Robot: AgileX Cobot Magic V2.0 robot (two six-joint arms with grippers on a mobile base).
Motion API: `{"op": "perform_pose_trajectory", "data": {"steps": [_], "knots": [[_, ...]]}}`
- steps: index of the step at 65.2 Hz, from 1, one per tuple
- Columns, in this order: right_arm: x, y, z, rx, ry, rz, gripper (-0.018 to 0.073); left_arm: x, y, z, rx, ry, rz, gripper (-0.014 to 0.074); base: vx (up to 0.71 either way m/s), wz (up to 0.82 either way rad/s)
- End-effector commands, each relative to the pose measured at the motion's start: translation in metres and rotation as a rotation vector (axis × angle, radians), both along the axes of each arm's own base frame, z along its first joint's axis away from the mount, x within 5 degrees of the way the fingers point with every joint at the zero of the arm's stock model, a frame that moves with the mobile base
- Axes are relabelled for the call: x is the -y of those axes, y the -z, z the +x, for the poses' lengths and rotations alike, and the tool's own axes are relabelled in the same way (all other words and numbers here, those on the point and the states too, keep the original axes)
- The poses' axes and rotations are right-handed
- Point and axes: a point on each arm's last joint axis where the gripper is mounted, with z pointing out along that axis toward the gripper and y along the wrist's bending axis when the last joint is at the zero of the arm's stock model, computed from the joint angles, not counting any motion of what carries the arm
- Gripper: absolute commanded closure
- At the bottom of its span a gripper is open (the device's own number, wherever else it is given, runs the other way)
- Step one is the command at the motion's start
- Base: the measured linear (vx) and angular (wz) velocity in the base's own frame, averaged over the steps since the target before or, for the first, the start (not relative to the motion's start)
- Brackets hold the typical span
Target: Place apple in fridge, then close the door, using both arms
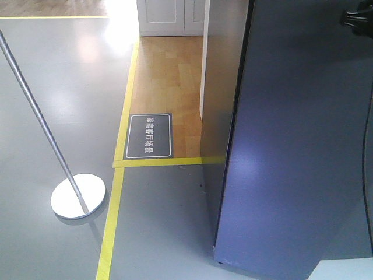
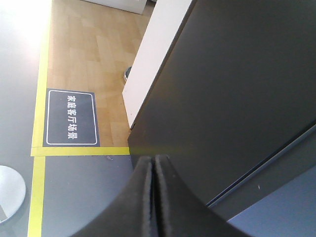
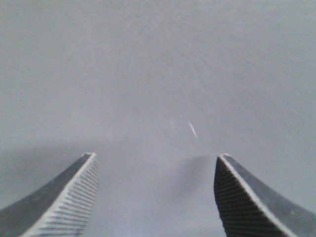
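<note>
Right claw (image 3: 155,158): ribbed fingers spread, empty, facing grey surface. Left claw (image 2: 153,160) at 6 o'clock, clenched, nothing between pads. Front view: tall dark grey door (image 1: 291,146) fills 3 o'clock side; yellow floor tape (image 1: 112,221) at 7 o'clock.

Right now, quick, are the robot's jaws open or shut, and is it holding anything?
Left gripper: jaws closed, holding nothing.
Right gripper: jaws open, holding nothing.

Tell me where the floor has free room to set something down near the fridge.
Free: grey floor between yellow tape and fridge; wooden floor beyond the floor sign. Crowded: left, around the stand base and its pole.
</note>
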Motion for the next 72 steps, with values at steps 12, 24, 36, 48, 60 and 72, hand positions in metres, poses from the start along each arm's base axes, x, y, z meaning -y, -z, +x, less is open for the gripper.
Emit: {"op": "perform_pose_trajectory", "data": {"steps": [12,24,36,48,60,72], "knots": [[0.010,-0.028,0.016,0.109,0.080,-0.012,0.0084,0.003,-0.030,-0.014,0.115,-0.028,-0.027,0.0603,0.00,0.00],[0.011,-0.030,0.031,0.122,0.082,-0.019,0.0084,0.003,-0.031,-0.013,0.121,-0.034,-0.026,0.0603,0.00,0.00],[0.010,-0.030,0.050,0.130,0.064,-0.019,0.0084,0.001,-0.032,-0.013,0.133,-0.047,-0.026,0.0603,0.00,-0.02],[0.008,-0.029,0.065,0.118,0.024,-0.065,0.0084,0.001,-0.032,-0.013,0.135,-0.050,-0.024,0.0603,0.00,-0.01],[0.007,-0.028,0.073,0.120,0.009,-0.059,0.0084,0.000,-0.033,-0.012,0.147,-0.063,-0.022,0.0603,0.00,0.00],[-0.003,-0.035,0.069,0.094,-0.083,-0.119,0.0095,0.000,-0.032,-0.013,0.140,-0.057,-0.016,0.0603,0.00,-0.01]]}}
